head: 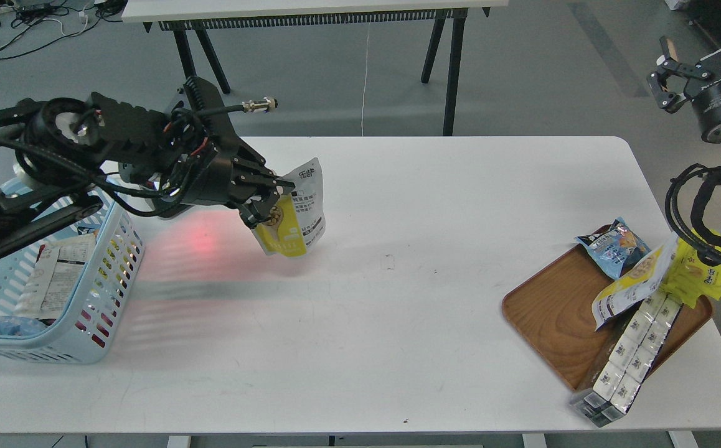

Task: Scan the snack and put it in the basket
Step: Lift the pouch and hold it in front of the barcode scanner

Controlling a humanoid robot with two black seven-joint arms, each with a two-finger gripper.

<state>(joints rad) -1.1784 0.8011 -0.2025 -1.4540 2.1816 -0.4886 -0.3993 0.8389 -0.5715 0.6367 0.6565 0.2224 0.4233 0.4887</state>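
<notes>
My left gripper (271, 204) is shut on the snack (298, 214), a flat pouch with a yellow lower front and a white printed top. It holds the pouch tilted, lifted above the white table (367, 298), left of centre. The light blue basket (96, 298) with slotted sides stands at the table's left edge, left of and below the pouch; papers and packets lie inside it. My right gripper (678, 68) is raised at the far right, off the table, with its fingers spread and nothing in it.
A brown wooden tray (553, 317) at the right front holds a small blue snack bag (612, 246), another yellow and white pouch (631, 283), a bright yellow packet (697, 274) and a long white carton (631, 348). A red light patch (202, 239) falls on the table.
</notes>
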